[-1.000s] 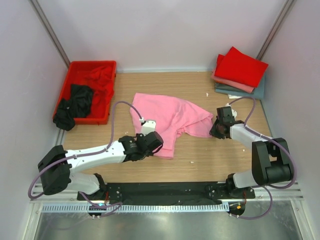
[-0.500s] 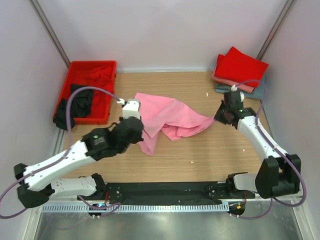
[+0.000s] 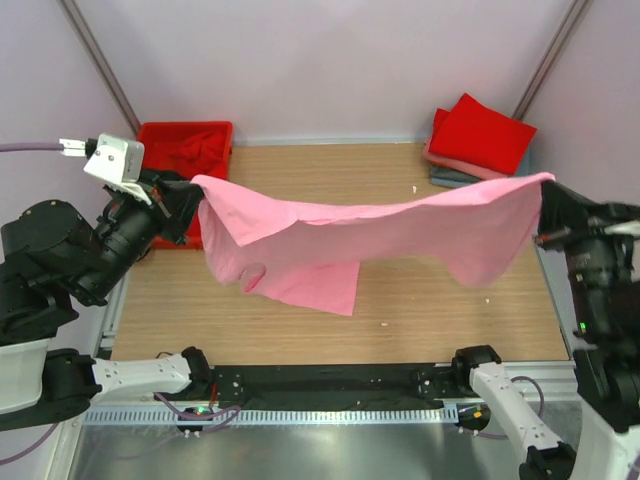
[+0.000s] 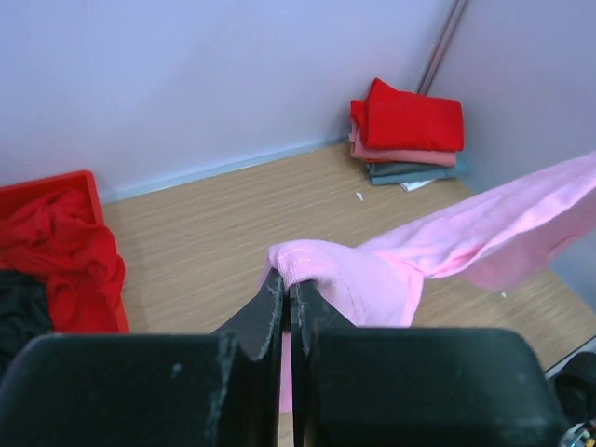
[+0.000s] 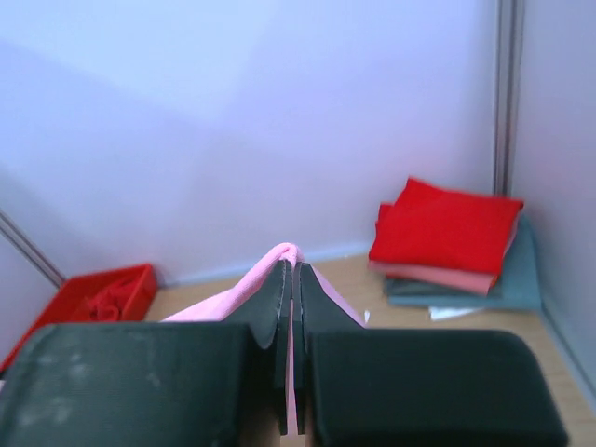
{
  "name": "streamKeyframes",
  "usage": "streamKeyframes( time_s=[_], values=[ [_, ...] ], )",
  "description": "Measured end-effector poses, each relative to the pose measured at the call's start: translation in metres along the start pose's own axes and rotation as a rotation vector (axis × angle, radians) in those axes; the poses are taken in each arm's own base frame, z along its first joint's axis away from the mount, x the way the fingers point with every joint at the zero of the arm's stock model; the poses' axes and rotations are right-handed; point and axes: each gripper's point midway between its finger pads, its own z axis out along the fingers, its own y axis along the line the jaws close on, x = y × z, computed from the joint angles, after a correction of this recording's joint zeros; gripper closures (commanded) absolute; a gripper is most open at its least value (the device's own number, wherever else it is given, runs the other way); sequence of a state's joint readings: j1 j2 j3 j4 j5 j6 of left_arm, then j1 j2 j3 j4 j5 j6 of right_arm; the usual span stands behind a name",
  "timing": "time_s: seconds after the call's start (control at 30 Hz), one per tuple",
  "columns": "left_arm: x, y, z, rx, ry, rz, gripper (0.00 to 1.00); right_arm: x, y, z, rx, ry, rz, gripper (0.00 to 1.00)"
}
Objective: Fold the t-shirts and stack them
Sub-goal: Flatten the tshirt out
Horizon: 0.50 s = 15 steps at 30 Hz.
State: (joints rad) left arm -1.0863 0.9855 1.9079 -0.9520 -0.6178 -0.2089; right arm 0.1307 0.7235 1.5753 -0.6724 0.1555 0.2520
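Note:
A light pink t-shirt point(image 3: 370, 235) hangs stretched in the air between both arms, well above the table. My left gripper point(image 3: 190, 200) is shut on its left corner; the cloth point(image 4: 363, 270) shows pinched at the fingertips in the left wrist view. My right gripper point(image 3: 545, 190) is shut on its right corner, with pink cloth point(image 5: 233, 293) between the jaws in the right wrist view. A folded stack point(image 3: 480, 140) of bright red, salmon and grey-blue t-shirts lies at the back right. Red and black t-shirts point(image 3: 195, 150) lie crumpled in the tray.
The red plastic tray point(image 3: 215, 128) stands at the back left, partly behind my left arm. The folded stack also shows in the left wrist view point(image 4: 410, 126) and the right wrist view point(image 5: 447, 237). Walls close the table on three sides.
Both arms have risen and spread apart, lifting the pink t-shirt off the table and pulling it out wide between them.

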Motion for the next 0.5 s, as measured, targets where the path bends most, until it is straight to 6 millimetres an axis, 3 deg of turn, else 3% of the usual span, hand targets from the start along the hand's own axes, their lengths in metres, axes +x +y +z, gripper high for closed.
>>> streamKeyframes(
  time_s=[0.1,0.2,0.27,0.4,0.5],
  values=[
    [-0.004,-0.006,-0.004,0.057,0.005,0.064,1.00,-0.022,-0.002,-0.040,-0.034,-0.120,-0.028,0.99],
    [-0.002,-0.013,-0.007,0.120,0.012,0.121,1.00,-0.022,-0.008,-0.068,-0.054,-0.196,-0.059,0.99],
    [-0.002,-0.016,-0.010,0.161,0.007,0.163,1.00,-0.021,-0.011,-0.075,-0.053,-0.216,-0.075,0.99],
    [-0.008,-0.015,-0.011,0.175,-0.041,0.221,1.00,-0.027,-0.016,-0.068,-0.026,-0.236,-0.093,0.99],
    [-0.018,-0.007,0.003,0.085,-0.075,0.279,1.00,-0.033,-0.017,-0.029,0.043,-0.175,-0.105,0.99]
  ],
)
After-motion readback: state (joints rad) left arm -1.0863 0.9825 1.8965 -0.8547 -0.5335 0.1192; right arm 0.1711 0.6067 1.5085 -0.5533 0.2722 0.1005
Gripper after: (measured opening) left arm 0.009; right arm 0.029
